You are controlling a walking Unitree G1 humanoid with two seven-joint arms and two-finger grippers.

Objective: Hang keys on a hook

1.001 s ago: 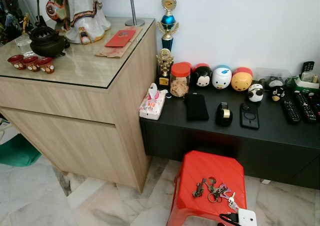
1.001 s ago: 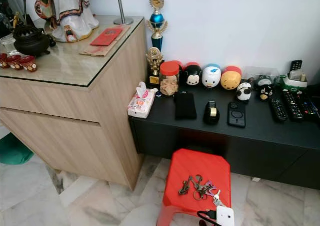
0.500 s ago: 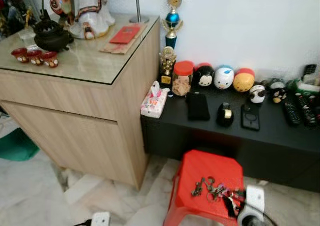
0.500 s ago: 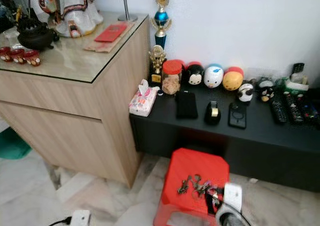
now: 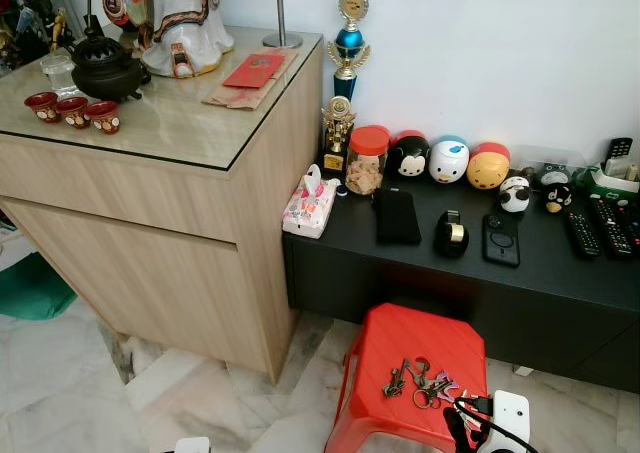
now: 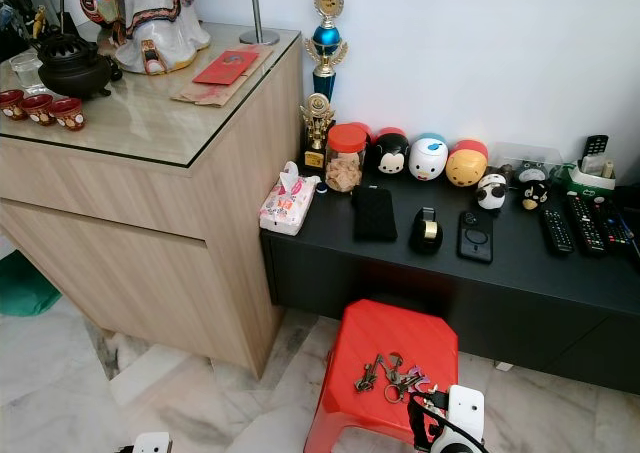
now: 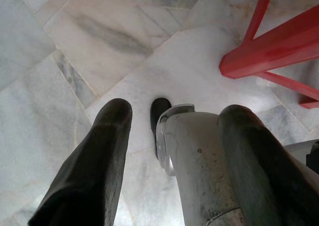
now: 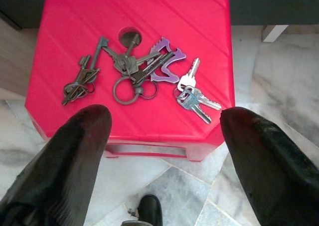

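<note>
Hovering: right pincer (image 8: 164, 121) wide above keys (image 8: 144, 76) | left pincer (image 7: 174, 131) wide, floorward

A red stool (image 5: 420, 348) stands on the marble floor (image 5: 70, 393), just in front of a low black bench (image 5: 530, 263). Keys (image 8: 137, 74) lie in a loose bunch on the stool's seat, toward its front edge.

On the bench, behind the stool, lie a black wallet (image 5: 396, 216), a tape dispenser (image 5: 449, 232) and a phone (image 5: 500, 239). A tissue pack (image 5: 307, 205) sits at the bench's left end and remotes (image 5: 598, 230) at its right.
</note>
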